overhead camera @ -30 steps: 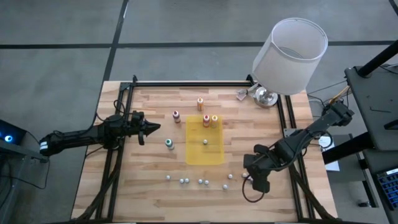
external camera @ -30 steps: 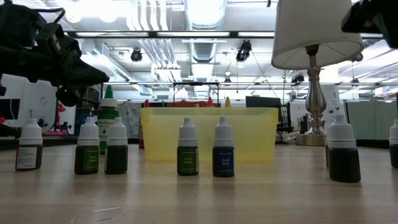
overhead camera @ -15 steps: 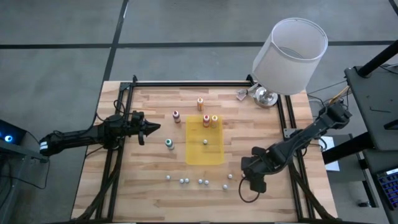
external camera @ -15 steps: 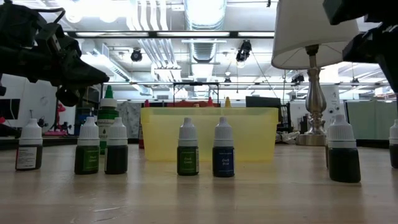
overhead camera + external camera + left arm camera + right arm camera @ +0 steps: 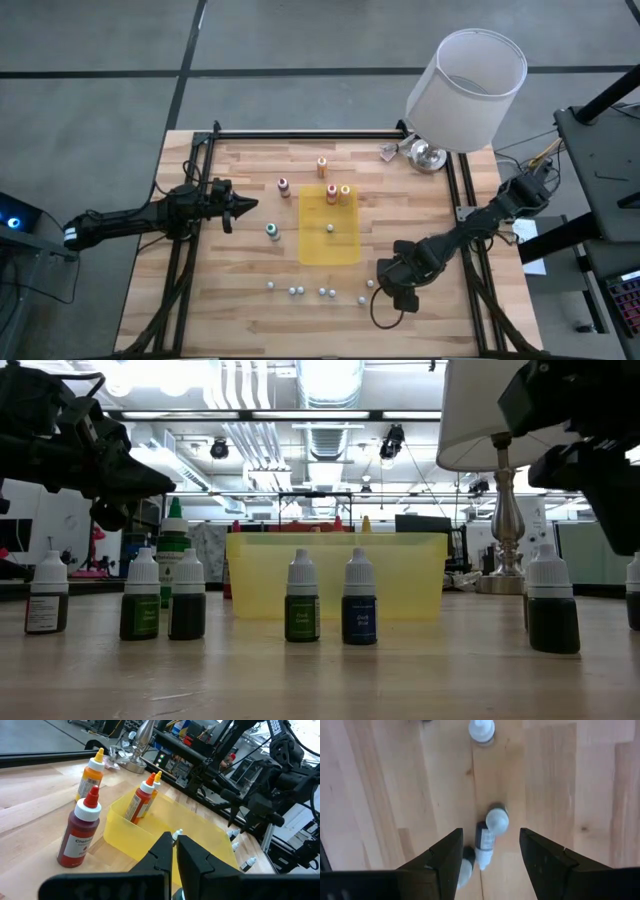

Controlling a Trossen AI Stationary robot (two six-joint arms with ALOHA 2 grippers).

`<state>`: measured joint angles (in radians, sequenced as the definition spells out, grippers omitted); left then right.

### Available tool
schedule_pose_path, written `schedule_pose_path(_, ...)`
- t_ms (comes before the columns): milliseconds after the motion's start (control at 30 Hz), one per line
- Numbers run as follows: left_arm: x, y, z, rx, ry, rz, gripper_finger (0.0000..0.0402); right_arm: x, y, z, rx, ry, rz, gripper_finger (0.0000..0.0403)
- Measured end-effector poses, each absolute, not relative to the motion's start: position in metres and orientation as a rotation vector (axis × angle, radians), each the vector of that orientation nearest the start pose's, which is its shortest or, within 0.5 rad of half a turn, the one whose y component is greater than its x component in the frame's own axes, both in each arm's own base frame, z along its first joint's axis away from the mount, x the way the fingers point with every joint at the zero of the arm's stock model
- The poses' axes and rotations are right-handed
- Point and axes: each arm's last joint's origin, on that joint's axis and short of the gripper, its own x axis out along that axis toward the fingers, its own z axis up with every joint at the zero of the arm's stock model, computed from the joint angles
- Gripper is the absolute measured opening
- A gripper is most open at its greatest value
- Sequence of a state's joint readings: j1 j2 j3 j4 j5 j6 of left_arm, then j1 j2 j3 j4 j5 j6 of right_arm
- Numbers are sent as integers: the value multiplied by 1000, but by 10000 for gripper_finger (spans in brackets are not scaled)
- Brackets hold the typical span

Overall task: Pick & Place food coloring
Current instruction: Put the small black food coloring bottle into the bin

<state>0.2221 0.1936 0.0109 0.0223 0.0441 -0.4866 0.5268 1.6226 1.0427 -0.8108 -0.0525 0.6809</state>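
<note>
The food coloring bottles stand upright on the wooden table: orange (image 5: 322, 167), dark red (image 5: 284, 187), teal (image 5: 272, 231), and red (image 5: 332, 193) and yellow (image 5: 345, 192) at the far end of a yellow tray (image 5: 345, 250). My left gripper (image 5: 250, 206) hangs shut, left of the tray. My right gripper (image 5: 397, 286) points down, open, above small white-capped dropper bottles (image 5: 496, 820) near the table's front right. One dark-labelled bottle (image 5: 482, 842) shows between its fingers, untouched.
A row of small white-capped dropper bottles (image 5: 300, 291) stands along the near edge, and one (image 5: 330, 228) stands in the tray. A lamp with a white shade (image 5: 465, 85) stands at the far right corner. Black rails (image 5: 182, 270) run along the table's sides.
My right gripper has come down and moved toward the table's left, ending over the small bottles at the front right with its fingers still apart. The bottles have kept their places.
</note>
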Motion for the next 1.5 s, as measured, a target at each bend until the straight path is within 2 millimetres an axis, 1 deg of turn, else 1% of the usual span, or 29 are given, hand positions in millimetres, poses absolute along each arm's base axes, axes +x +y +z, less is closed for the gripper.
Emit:
schedule_pose_path(167, 106, 23, 153, -506, 113, 212, 0, 252, 146, 179, 237, 1435, -3, 187)
schedule_pose_path(333, 106, 23, 153, -506, 113, 213, 0, 249, 144, 173, 237, 1444, -10, 187)
schedule_pose_path(633, 106, 23, 153, -506, 113, 212, 0, 250, 144, 170, 247, 1426, -4, 186)
schedule_pose_path(800, 106, 23, 153, -506, 113, 212, 0, 249, 143, 167, 251, 1424, -6, 176)
schedule_pose_path(1000, 106, 23, 153, -506, 113, 213, 0, 249, 143, 166, 252, 1423, -5, 146)
schedule_pose_path(1367, 106, 23, 153, -506, 113, 213, 0, 248, 142, 166, 252, 1423, -5, 60)
schedule_pose_path(1500, 106, 23, 153, -506, 113, 213, 0, 248, 142, 166, 255, 1421, -5, 49)
